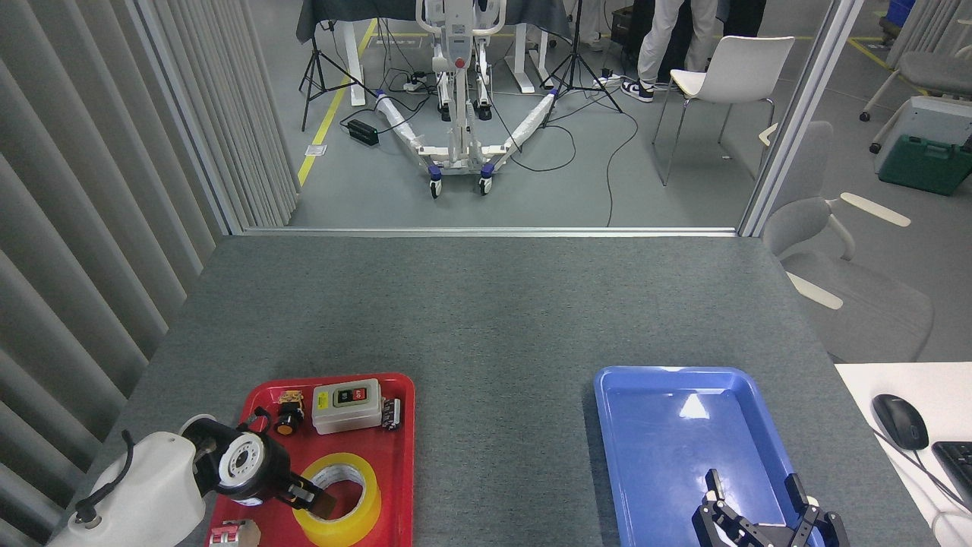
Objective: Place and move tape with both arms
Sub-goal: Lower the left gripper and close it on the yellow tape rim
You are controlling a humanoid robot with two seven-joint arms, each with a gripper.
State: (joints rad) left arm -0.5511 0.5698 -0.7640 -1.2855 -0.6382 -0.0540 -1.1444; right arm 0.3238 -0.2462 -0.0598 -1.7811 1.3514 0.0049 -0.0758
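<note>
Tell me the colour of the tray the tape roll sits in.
Red. The tray holding the tape roll shows plainly in the head view.

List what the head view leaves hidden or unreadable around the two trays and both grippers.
- Left gripper: dark fingers reach into the tape; whether they pinch its wall is unclear.
- Tape: near left rim hidden behind that gripper.
- Right gripper: base cut off by the bottom edge.
- Blue tray: near end cut off at the bottom.
- Grey switch box in the red tray: button labels too small.
- Small part: cut off at the bottom.
</note>
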